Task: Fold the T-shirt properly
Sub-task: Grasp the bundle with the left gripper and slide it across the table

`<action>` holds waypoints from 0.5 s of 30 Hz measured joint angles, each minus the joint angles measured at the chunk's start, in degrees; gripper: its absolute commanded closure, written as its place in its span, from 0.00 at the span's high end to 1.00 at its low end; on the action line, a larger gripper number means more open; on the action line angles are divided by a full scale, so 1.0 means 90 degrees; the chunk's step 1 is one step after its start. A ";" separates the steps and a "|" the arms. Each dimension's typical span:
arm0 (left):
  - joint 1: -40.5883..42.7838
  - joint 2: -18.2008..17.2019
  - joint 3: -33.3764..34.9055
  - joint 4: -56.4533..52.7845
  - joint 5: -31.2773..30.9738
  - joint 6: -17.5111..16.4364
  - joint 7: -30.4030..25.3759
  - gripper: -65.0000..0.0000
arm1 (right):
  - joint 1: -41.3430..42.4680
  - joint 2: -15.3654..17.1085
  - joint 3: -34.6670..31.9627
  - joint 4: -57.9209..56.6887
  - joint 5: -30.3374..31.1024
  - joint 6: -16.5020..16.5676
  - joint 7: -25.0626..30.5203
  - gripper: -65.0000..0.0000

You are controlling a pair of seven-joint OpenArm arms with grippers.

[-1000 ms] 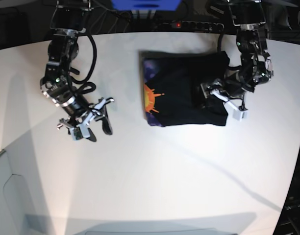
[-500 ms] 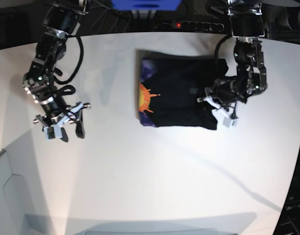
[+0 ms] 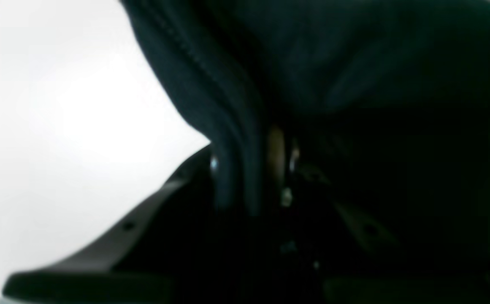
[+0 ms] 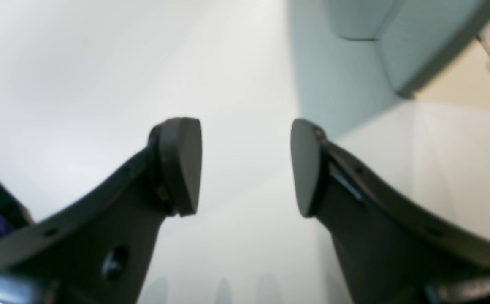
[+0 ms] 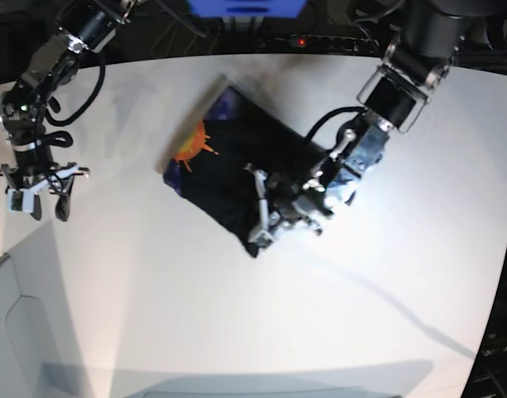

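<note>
The T-shirt (image 5: 229, 170) lies folded into a black slanted bundle in the middle of the white table, its orange sunburst (image 5: 194, 149) at the upper left end. My left gripper (image 5: 266, 207) reaches in from the upper right and is shut on the bundle's lower right edge. Up close, a stitched black fold of the T-shirt (image 3: 211, 97) runs down between the fingers of the left gripper (image 3: 249, 177). Far off at the table's left side, my right gripper (image 5: 45, 209) hangs open; the right gripper (image 4: 245, 169) holds nothing between its dark pads.
A power strip (image 5: 320, 40) with a red light lies along the back edge beside a blue object (image 5: 245, 7). A pale grey panel (image 5: 9, 332) stands at the lower left corner. The table drops off into darkness at the right edge (image 5: 506, 315).
The left gripper has closed on the shirt's edge and swung the bundle left, turning it to a slant. The right arm has drawn away to the far left, still open.
</note>
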 measured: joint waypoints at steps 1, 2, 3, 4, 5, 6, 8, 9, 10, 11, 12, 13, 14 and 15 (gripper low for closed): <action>-0.0245 0.0032 0.0573 -0.0114 0.0287 0.0007 -0.0265 0.00 | -0.0058 -0.0002 0.0068 0.0022 -0.0002 0.0000 -0.0032 0.48; -0.0452 0.0053 0.1071 -0.0219 0.0561 0.0012 -0.0571 0.00 | -0.0109 -0.0005 0.0119 0.0075 -0.0010 0.0000 -0.0051 0.48; -0.0634 0.0092 0.1501 -0.0338 0.0797 0.0024 -0.0884 0.00 | -0.0163 -0.0022 0.0180 0.0148 0.0005 0.0000 -0.0041 0.48; -0.0782 0.0177 0.1877 -0.0469 0.1059 0.0046 -0.1083 0.00 | -0.0228 -0.0029 0.0238 0.0233 0.0002 0.0000 -0.0017 0.48; -0.0906 0.0279 0.2159 -0.0631 0.1260 0.0068 -0.1299 0.00 | -0.0282 -0.0053 0.0294 0.0291 0.0002 -0.0002 0.0015 0.48; -0.1013 0.0391 0.2356 -0.0838 0.1450 0.0073 -0.1613 0.00 | -0.0316 -0.0095 0.0367 0.0333 0.0000 -0.0002 0.0019 0.48; -0.1090 0.0699 0.2453 -0.1241 0.1746 0.0070 -0.1960 0.00 | -0.0403 -0.0219 0.0510 0.0486 -0.0017 0.0000 -0.0053 0.48; -0.1112 0.0867 0.2450 -0.1426 0.1953 0.0075 -0.2079 0.00 | -0.0442 -0.0282 0.0563 0.0571 0.0000 0.0000 -0.0044 0.48; -0.1127 0.1035 0.2443 -0.1610 0.2120 0.0102 -0.2161 0.00 | -0.0491 -0.0330 0.0610 0.0670 0.0002 0.0000 -0.0041 0.48; -0.1166 0.1180 0.2472 -0.1785 0.2280 0.0117 -0.2242 0.02 | -0.0554 -0.0369 0.0646 0.0763 -0.0002 0.0000 -0.0005 0.48; -0.1217 0.1304 0.2484 -0.1928 0.2336 0.0117 -0.2268 0.05 | -0.0627 -0.0413 0.0670 0.0840 0.0000 0.0000 0.0012 0.48; -0.1265 0.1435 0.2480 -0.2050 0.2397 0.0066 -0.2246 0.08 | -0.0699 -0.0488 0.0697 0.0933 0.0000 -0.0002 0.0002 0.48; -0.1304 0.1537 0.2480 -0.2118 0.2472 -0.0061 -0.2176 0.15 | -0.0777 -0.0556 0.0699 0.1001 0.0000 0.0000 0.0005 0.48; -0.1331 0.1605 0.2480 -0.2147 0.2499 -0.0267 -0.2157 0.21 | -0.0862 -0.0602 0.0695 0.1047 -0.0005 0.0000 -0.0015 0.48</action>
